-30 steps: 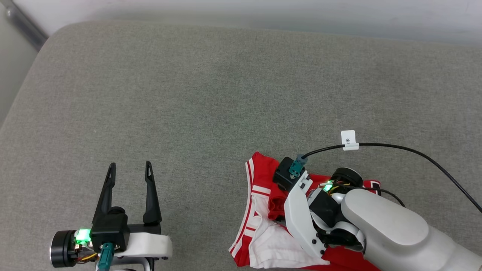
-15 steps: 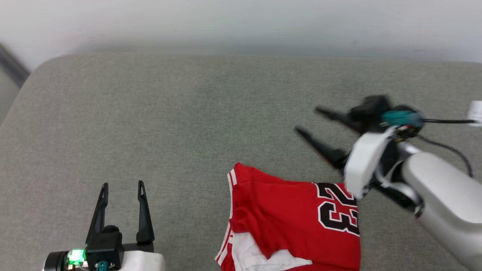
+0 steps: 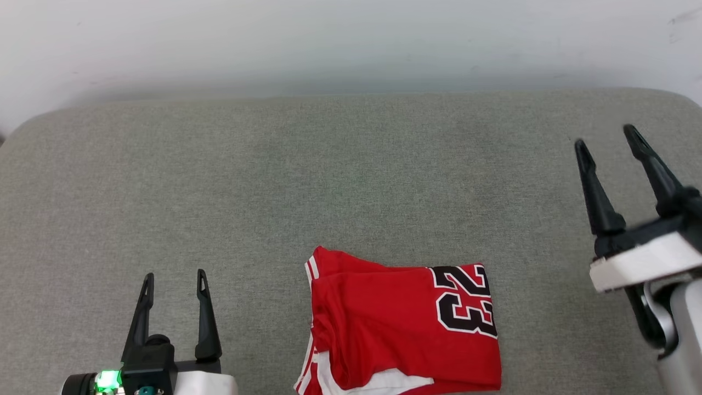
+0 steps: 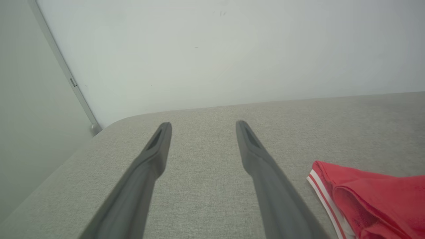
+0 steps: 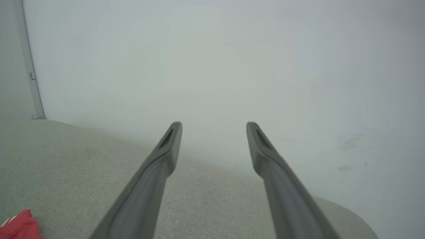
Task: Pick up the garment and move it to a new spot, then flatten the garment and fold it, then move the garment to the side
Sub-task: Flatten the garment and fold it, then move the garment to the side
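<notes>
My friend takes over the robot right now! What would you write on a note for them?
Left gripper: open, empty, left of the red jersey, apart from it.
Right gripper: open, empty, off to the red jersey's right, apart from it.
Red jersey: folded into a compact rectangle on the grey cushion, near its front edge, "23" facing up.
Done: folding looks finished; a bit of white sleeve shows at the bottom.
Left: probably moving it to the side, unless this spot already counts.

garment (image 3: 395, 329) cut by bottom edge, left gripper (image 3: 174, 274) base likewise
</notes>
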Robot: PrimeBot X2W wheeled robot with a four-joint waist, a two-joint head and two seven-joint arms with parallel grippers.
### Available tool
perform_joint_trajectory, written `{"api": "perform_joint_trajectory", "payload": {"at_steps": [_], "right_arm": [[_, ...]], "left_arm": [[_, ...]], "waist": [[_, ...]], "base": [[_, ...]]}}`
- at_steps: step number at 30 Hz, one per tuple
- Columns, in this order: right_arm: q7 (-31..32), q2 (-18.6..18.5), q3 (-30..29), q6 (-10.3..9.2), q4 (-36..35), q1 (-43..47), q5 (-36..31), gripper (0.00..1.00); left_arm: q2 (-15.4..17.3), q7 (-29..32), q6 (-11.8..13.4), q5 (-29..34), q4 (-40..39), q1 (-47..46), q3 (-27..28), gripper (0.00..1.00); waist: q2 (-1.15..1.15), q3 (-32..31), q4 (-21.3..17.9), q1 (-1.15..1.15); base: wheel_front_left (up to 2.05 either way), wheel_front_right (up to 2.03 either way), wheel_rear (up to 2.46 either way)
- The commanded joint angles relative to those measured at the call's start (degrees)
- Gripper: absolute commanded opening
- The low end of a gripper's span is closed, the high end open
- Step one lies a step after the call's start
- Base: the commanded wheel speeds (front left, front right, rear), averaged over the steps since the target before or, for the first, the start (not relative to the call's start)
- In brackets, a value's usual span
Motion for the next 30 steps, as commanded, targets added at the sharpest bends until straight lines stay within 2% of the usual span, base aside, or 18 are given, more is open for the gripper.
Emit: {"api": "perform_joint_trajectory", "payload": {"at_steps": [1, 5, 11, 20, 30], "right_arm": [[-0.14, 1.59, -1.95, -0.05, -1.77, 3.00, -1.36, 1.00], [-0.17, 6.75, -7.52, -0.05, -7.29, 10.29, -4.01, 1.00], [-0.15, 12.19, -10.56, -0.05, -11.08, 19.33, -5.25, 1.00], [-0.16, 15.15, -10.59, -0.05, -12.39, 26.71, -4.74, 1.00], [-0.16, 16.36, -11.11, -0.05, -11.90, 26.45, -3.83, 1.00]], "left_arm": [[0.23, -0.12, -0.12, -0.14, -0.16, 0.49, 0.29, 1.00], [0.38, -0.12, -0.38, -0.16, -0.31, 0.62, 0.31, 1.00], [0.28, -0.12, -1.09, -0.54, -0.67, 1.10, 0.47, 1.00], [-0.17, -0.12, -2.32, -0.87, -0.79, 2.68, 0.37, 1.00], [-0.40, -0.12, -3.16, -0.61, -0.26, 2.95, 0.85, 1.00]], "waist": [[0.00, -0.12, -0.04, 0.00], [0.00, -0.64, -0.03, 0.00], [0.00, -1.53, 0.29, 0.00], [0.00, -2.81, 0.75, 0.00], [0.00, -3.21, 0.86, 0.00]], "base": [[0.00, 0.00, 0.00], [0.00, 0.00, 0.00], [0.00, 0.00, 0.00], [0.00, 0.00, 0.00], [0.00, 0.00, 0.00]]}}
